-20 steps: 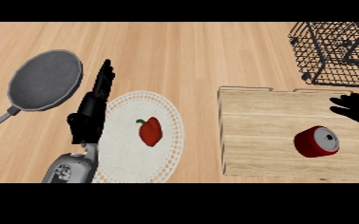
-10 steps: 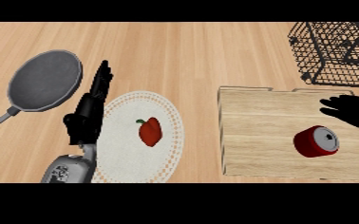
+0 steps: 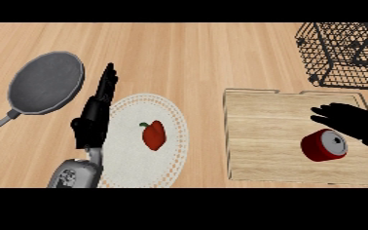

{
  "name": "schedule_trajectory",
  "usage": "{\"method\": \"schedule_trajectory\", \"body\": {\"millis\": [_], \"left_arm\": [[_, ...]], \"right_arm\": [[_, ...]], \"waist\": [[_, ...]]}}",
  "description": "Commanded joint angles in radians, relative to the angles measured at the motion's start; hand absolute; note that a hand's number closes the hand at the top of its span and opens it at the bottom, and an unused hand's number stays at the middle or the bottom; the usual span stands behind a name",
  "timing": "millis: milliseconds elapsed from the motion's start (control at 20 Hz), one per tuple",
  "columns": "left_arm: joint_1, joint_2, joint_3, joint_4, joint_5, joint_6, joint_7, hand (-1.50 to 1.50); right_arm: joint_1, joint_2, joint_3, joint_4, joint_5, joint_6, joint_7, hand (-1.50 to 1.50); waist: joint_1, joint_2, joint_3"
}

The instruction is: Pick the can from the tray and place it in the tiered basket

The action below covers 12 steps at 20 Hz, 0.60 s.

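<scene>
Red with a silver top, the can (image 3: pixel 324 145) stands upright on the wooden tray (image 3: pixel 266 136) — just below the right hand (image 3: pixel 348 119), whose spread, uncurled fingers hover close above it, holding nothing.

can (image 3: pixel 324 145) top clear | right hand (image 3: pixel 346 118) just beside | basket (image 3: pixel 338 52) beyond tray (image 3: pixel 266 126)

There are no words, numbers or signs to read here. The red can (image 3: pixel 324 145) stands upright on the wooden tray (image 3: pixel 266 131), and its red side and grey top show no letters or label. The tray itself is plain wood with nothing written on it
</scene>
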Motion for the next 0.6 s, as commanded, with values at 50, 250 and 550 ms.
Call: {"method": "schedule_trajectory", "body": {"millis": [50, 250, 550], "left_arm": [[-0.007, -0.015, -0.005, -0.050, -0.006, -0.018, 0.062, 0.00], [-0.122, -0.017, 0.030, 0.010, -0.023, 0.000, 0.111, 0.00], [-0.037, -0.018, 0.044, 0.051, -0.025, -0.032, -0.011, 0.00]], "right_arm": [[0.006, 0.030, -0.024, -0.047, 0.019, 0.072, -0.017, -1.50], [-0.097, 0.087, 0.061, 0.134, 0.083, -0.003, -0.043, -1.50], [-0.012, 0.109, 0.016, 0.045, 0.090, 0.021, -0.047, -1.50]], "waist": [[-0.003, -0.001, 0.000], [0.004, 0.002, 0.001], [-0.004, 0.000, 0.000]]}}
